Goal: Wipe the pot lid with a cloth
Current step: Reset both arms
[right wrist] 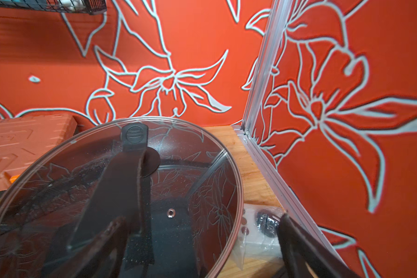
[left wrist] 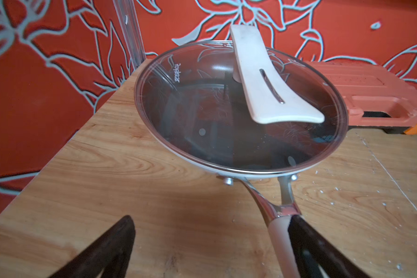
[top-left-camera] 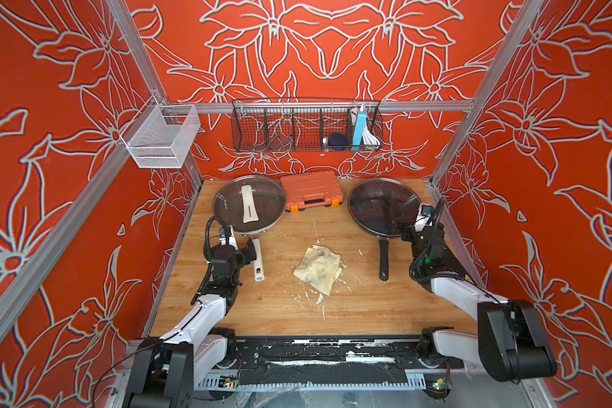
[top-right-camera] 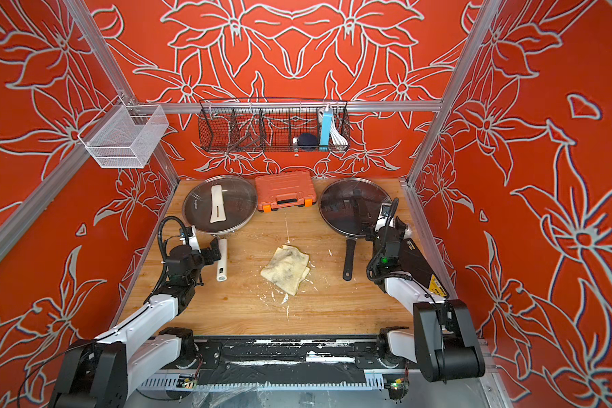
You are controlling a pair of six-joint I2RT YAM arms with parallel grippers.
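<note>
- Your cloth [top-left-camera: 318, 269] lies loose mid-table, with the white lid [top-left-camera: 227, 197] at its 11 o'clock and the dark lid [top-left-camera: 371, 201] at 1.
- Your left gripper [left wrist: 212, 220] gapes empty by the white handle [left wrist: 278, 240]. Your right gripper [right wrist: 200, 219], also wide, seems astride the dark lid's rim.
- Close there and you'd shift that lid with the cloth not yet picked up.

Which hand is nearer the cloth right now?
Left. The left hand sits open beside the white pan handle, just across it from the cloth. The right hand is farther off, open at the rim of the black pan's lid.
</note>
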